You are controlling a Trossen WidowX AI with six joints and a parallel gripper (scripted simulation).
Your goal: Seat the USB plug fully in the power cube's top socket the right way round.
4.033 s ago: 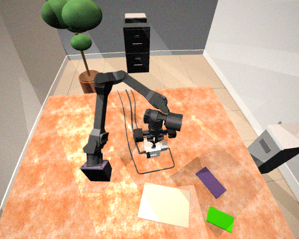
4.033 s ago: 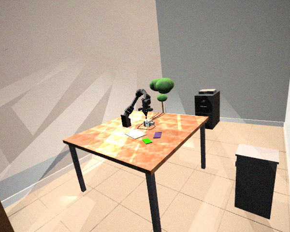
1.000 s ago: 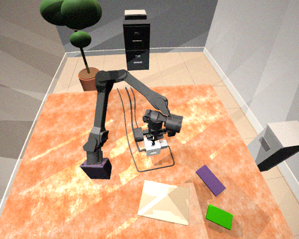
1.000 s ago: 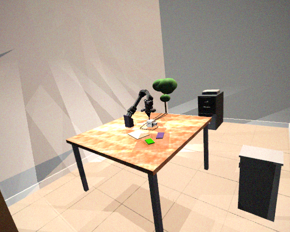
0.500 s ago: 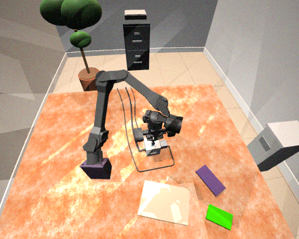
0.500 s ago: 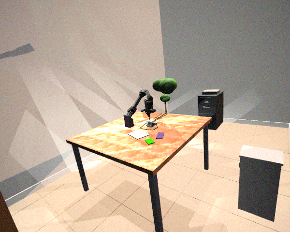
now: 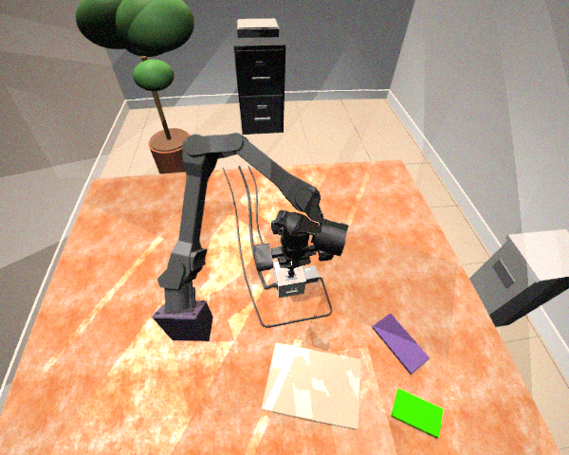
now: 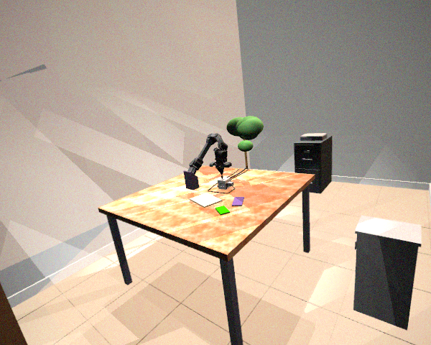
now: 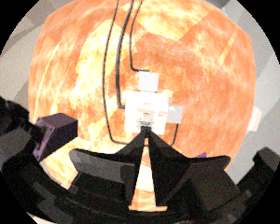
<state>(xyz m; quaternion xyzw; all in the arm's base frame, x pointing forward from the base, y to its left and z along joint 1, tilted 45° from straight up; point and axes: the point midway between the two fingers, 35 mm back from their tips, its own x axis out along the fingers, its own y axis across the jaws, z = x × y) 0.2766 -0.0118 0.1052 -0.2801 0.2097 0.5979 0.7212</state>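
Observation:
The white power cube [image 7: 290, 283] [image 8: 222, 184] [image 9: 133, 104] stands on the table, with grey blocks plugged into its sides and cables running off. My gripper [image 7: 291, 273] [image 8: 222, 177] [image 9: 147, 133] points straight down at the cube's top face. Its fingers are nearly together, shut on the small dark USB plug, of which little shows between the tips. The plug is at or just over the top face; how deep it sits and which way round it is cannot be told.
Dark cables [image 7: 246, 288] [image 9: 105, 93] loop around the cube. A grey block [image 7: 263, 255] [image 9: 148, 81] and another grey block [image 9: 175, 114] sit against it. A cream board [image 7: 319, 387] [image 8: 205, 200], a purple slab [image 7: 400, 343] [image 8: 238, 201] and a green slab [image 7: 417, 412] [image 8: 222, 210] lie on the table.

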